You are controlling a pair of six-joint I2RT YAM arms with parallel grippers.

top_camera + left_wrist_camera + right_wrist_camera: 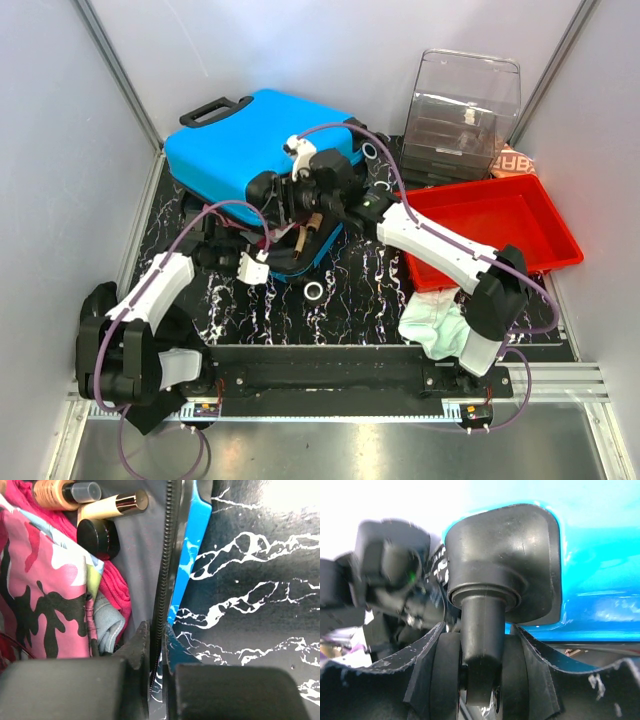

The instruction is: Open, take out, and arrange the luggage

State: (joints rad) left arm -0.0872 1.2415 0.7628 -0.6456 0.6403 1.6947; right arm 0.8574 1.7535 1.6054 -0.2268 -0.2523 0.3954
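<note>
the luggage (235, 150) is sitting at the back-left of the table (350, 300), close to the left wall, with the red tray (500, 225) near its right and bare table lying open in front. both arms are reaching forward, meeting at its near-right end. the left pincer (156, 637) is clenching its zipper rim. the right pincer (481, 650) is grasping its wheel stem. its long axis is running left to right, with the handle pointing back-left.
</note>
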